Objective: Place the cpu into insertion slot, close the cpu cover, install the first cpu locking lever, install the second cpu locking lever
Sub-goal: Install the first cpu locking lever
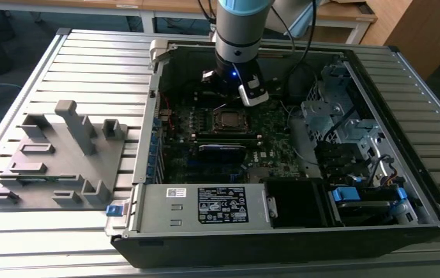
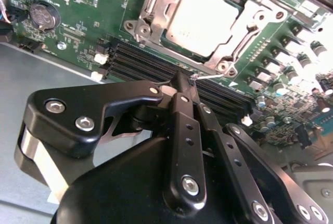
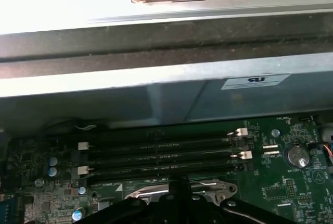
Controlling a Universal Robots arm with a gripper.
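An open computer case lies on a slatted table, with a green motherboard inside. The arm reaches down at the far middle of the board. The gripper has its fingers pressed together, the tip just beside the end of a thin wire locking lever. Whether it pinches the wire is unclear. The cpu cover lies flat over the cpu, which is seated in the insertion slot. The lever looks light, springy and slippery, so it is probably best held at its hooked end.
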